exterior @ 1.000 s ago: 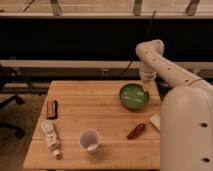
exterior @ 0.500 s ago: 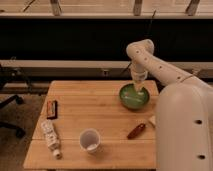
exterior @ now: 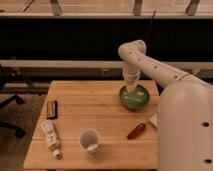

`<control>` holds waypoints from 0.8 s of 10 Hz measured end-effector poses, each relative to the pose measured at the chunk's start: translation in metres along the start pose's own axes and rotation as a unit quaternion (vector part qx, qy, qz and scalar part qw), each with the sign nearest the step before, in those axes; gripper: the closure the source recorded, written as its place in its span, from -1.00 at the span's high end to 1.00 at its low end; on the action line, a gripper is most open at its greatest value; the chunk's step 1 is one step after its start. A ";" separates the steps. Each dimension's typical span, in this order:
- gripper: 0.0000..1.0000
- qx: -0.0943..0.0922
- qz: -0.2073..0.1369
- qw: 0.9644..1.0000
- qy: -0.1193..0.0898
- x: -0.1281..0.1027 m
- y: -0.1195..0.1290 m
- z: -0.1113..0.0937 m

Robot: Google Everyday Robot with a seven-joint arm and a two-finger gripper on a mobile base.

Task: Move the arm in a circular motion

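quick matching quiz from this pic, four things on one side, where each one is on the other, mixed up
1 gripper
2 white cup
3 dark bar
4 red object

a near the table's left edge
b over the green bowl
c front middle
d front right, beside the arm

Pairs: 1-b, 2-c, 3-a, 4-d
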 end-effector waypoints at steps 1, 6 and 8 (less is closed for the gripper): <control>-1.00 0.003 -0.027 1.000 -0.005 -0.016 0.004 -0.003; -1.00 0.019 -0.224 0.974 -0.011 -0.159 0.067 -0.023; -1.00 0.024 -0.271 0.962 -0.011 -0.191 0.105 -0.031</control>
